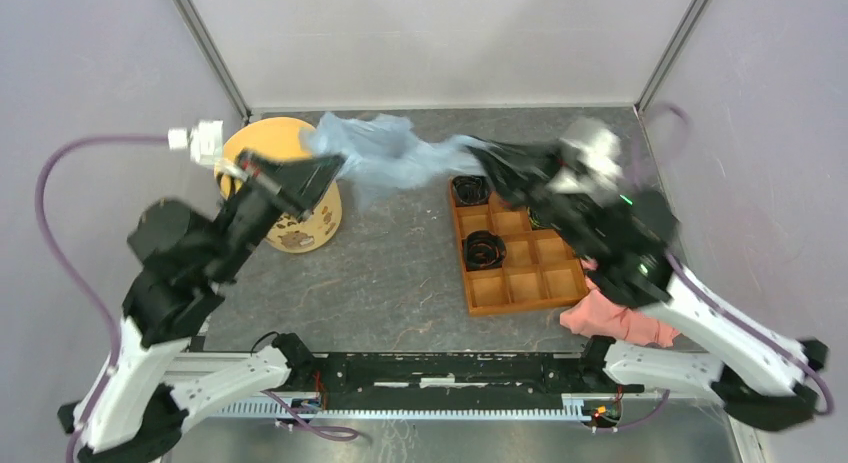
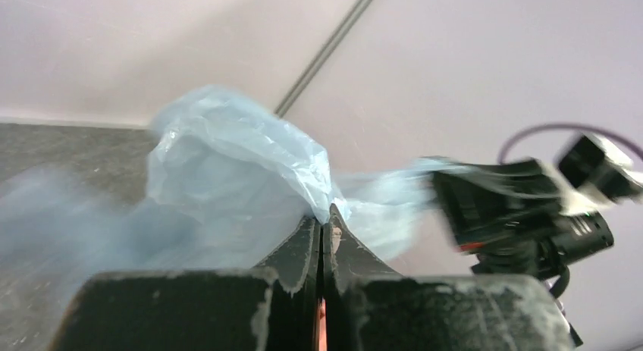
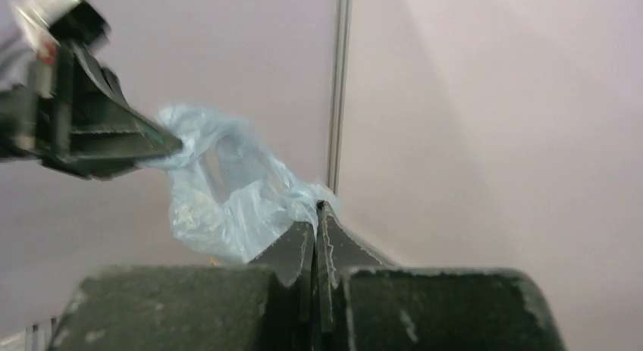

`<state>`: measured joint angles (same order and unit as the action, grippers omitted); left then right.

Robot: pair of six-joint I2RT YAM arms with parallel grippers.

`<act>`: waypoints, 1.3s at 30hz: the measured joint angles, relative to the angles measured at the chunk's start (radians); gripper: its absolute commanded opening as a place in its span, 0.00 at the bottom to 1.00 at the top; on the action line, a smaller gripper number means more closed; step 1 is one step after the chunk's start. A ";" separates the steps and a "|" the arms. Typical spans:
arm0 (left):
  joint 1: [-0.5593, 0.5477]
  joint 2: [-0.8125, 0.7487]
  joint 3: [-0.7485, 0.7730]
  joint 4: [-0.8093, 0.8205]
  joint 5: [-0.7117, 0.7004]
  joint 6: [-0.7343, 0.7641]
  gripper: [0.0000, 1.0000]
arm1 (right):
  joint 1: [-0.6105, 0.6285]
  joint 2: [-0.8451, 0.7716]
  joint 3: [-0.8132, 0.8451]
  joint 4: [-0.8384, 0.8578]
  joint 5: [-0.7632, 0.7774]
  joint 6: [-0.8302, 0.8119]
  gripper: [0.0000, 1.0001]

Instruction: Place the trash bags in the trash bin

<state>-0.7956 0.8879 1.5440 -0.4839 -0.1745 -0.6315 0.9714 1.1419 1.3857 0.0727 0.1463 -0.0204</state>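
Observation:
A pale blue trash bag (image 1: 385, 153) hangs in the air, stretched between both grippers, just right of the cream-yellow trash bin (image 1: 285, 183) at the back left. My left gripper (image 1: 338, 163) is shut on the bag's left end, high above the level of the bin's rim. My right gripper (image 1: 478, 155) is shut on the bag's right end. In the left wrist view the bag (image 2: 235, 169) bunches at my shut left gripper (image 2: 324, 214), with the other arm beyond. In the right wrist view the bag (image 3: 227, 192) hangs from my right gripper (image 3: 317, 213).
An orange compartment tray (image 1: 515, 253) with dark coiled items lies right of centre, under the right arm. A pink cloth (image 1: 615, 318) lies at the tray's near right corner. Pale walls enclose the table at the back and sides.

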 measured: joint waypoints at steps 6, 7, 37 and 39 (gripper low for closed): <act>-0.001 -0.311 -0.575 -0.017 -0.117 -0.117 0.02 | 0.002 -0.235 -0.582 0.430 -0.054 0.038 0.00; -0.001 -0.306 -0.663 -0.050 -0.117 -0.142 0.02 | 0.000 -0.174 -0.638 0.418 -0.057 0.060 0.00; -0.003 -0.660 -0.879 -0.328 0.008 -0.285 1.00 | 0.003 -0.111 -0.919 0.165 -0.076 0.091 0.01; -0.003 -0.632 -0.793 -0.370 -0.011 -0.283 1.00 | 0.003 -0.108 -0.901 0.164 -0.094 0.092 0.02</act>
<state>-0.7982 0.2558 0.7513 -0.8543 -0.1856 -0.9146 0.9741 1.0336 0.4850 0.2367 0.0525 0.0719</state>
